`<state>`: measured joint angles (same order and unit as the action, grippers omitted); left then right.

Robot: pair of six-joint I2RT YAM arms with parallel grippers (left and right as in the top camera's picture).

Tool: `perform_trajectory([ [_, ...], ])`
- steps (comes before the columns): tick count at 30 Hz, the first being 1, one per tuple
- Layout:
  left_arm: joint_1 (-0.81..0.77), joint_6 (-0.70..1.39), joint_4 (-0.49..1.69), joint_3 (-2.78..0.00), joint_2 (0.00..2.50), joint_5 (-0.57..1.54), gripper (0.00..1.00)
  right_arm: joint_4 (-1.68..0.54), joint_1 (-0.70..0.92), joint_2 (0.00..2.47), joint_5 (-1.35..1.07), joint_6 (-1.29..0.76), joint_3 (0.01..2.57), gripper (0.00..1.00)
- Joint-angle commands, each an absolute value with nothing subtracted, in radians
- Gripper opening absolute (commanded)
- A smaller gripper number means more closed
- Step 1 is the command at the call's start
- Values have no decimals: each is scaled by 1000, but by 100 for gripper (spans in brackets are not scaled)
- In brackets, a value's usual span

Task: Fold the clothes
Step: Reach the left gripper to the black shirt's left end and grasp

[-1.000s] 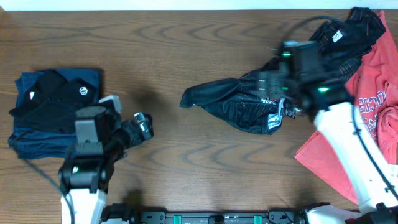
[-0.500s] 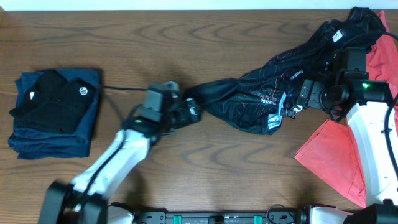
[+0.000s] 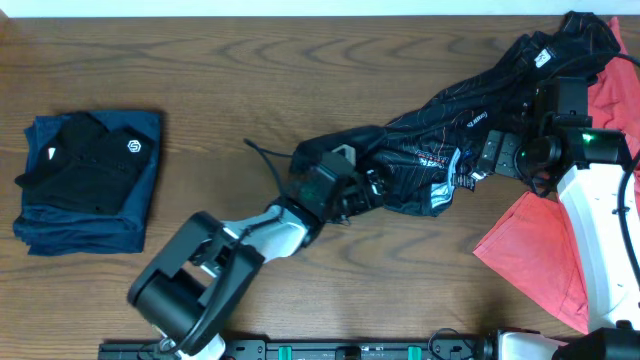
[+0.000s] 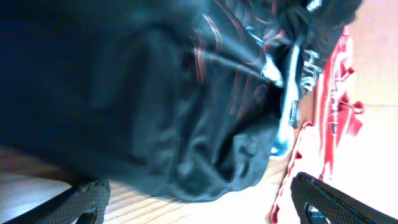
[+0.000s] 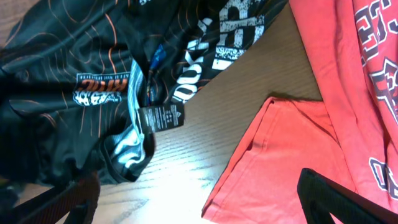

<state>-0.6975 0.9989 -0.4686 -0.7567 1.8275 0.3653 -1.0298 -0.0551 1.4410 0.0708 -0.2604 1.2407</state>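
The clothes lie at both sides of the table. A black shirt with thin line print is stretched from the table's middle to the far right corner. My left gripper is at its lower left end. In the left wrist view the black shirt fills the view just ahead of my open left gripper; nothing is between the fingers. My right gripper stands open beside the shirt's collar, over bare wood. The right gripper holds nothing. A coral-red T-shirt lies to its right.
A folded dark blue and black stack sits at the left side of the table. The coral-red T-shirt spreads over the right edge, partly under my right arm. Bare wood shows between the stack and the black shirt.
My left arm has swung from beside the folded stack to the black shirt's left end. The right arm drew back to the right a second ago, leaving the shirt stretched out, and has held still since.
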Motion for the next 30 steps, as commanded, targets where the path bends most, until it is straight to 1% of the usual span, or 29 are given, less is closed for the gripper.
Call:
perform_trajectory([
  [1,-732,1047,-459,-749,1889,282,93,-1034,-65,1424,71,-276,1245,99],
  [4,-753,1065,-459,-749,1897,252,92,-1037,-65,1424,71,-276,1245,99],
  [6,-761,1067,-460,-749,1897,231,84,-1037,-65,1424,71,-276,1245,99],
  [8,-761,1072,-460,-749,1897,210,71,-1037,-64,1424,71,-276,1245,99],
  [9,-761,1072,-458,-749,1897,190,66,-1037,-65,1424,71,-276,1245,99],
  [11,-761,1072,-459,-749,1897,157,63,-1037,-65,1424,71,-276,1245,99],
  [13,-761,1072,-459,-749,1897,124,56,-1038,-65,1424,71,-276,1245,99],
  [16,-761,1072,-458,-749,1897,91,50,-1041,-65,1424,71,-276,1245,99],
  [24,-777,1077,-458,-749,1915,84,50,-1043,-65,1423,71,-276,1245,99],
  [30,-798,1154,-480,-749,1975,66,50,-1053,-65,1415,71,-276,1245,99],
])
